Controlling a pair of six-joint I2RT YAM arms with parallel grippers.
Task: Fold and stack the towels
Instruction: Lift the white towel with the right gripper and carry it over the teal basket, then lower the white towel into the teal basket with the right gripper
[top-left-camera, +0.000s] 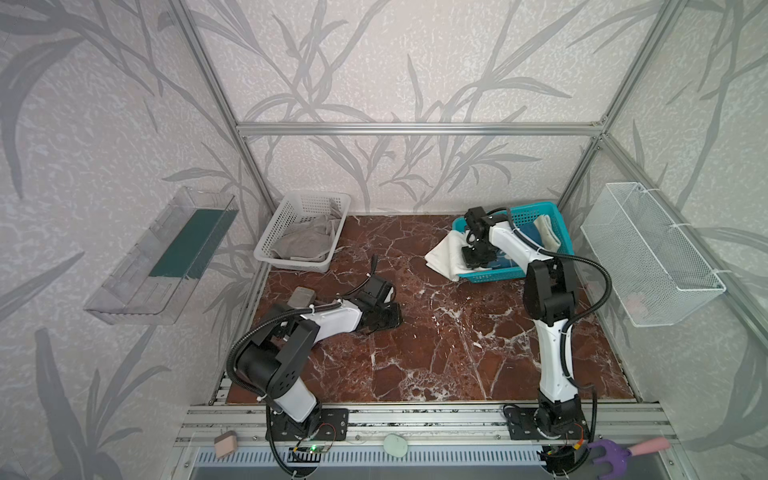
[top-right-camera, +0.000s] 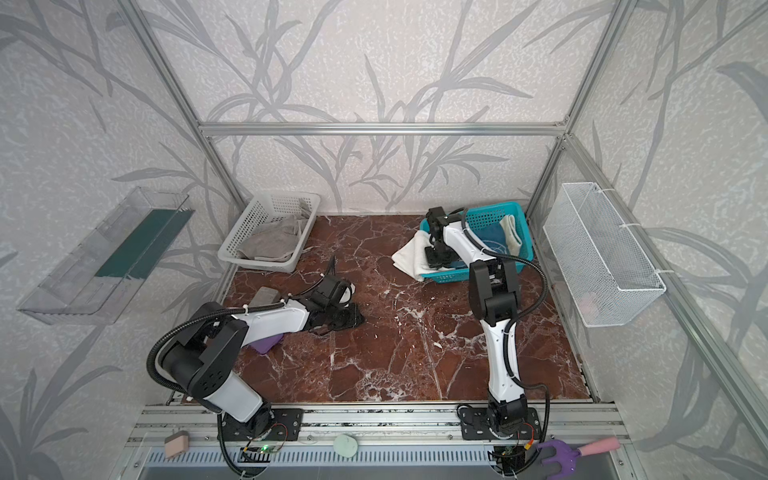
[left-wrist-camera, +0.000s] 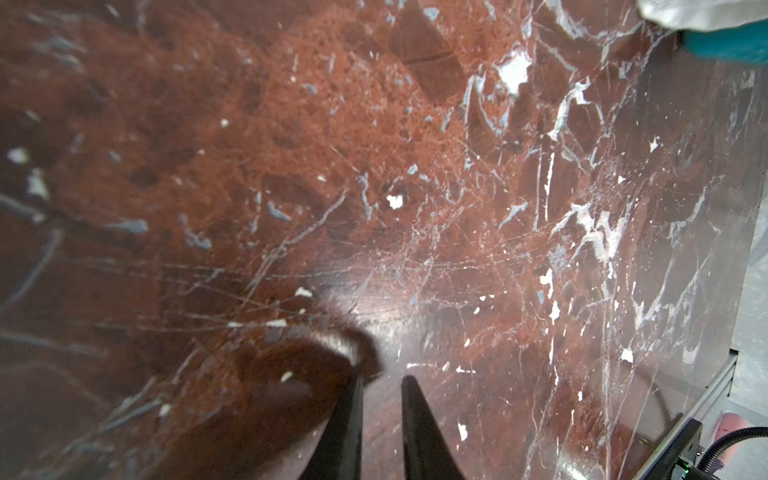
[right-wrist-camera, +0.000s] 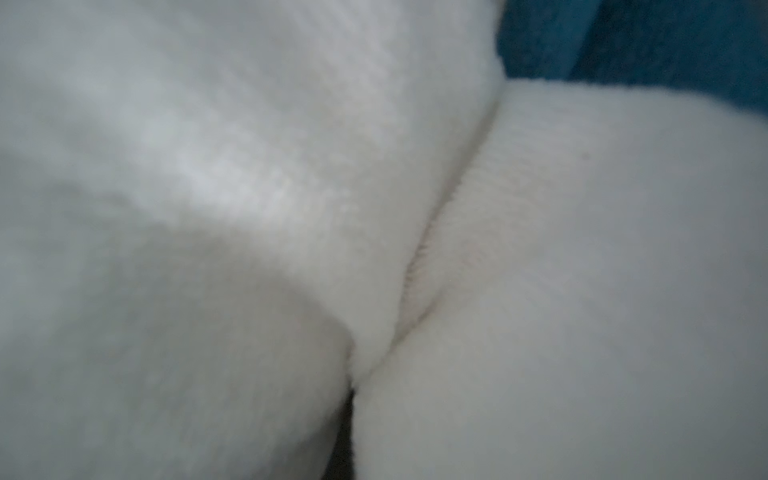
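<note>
Right gripper (top-left-camera: 471, 258), upper right, is closed on the white towel (top-left-camera: 441, 250); we should lift it slowly clear of the basket (top-left-camera: 494, 275) rim. Left gripper (left-wrist-camera: 383, 378): slightly parted, empty.

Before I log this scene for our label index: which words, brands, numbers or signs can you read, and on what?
No text is legible.
blue towel in the teal basket: white printed lines, too small and partly covered by the right arm to read.
white towel, grey towel: no marks visible.
</note>
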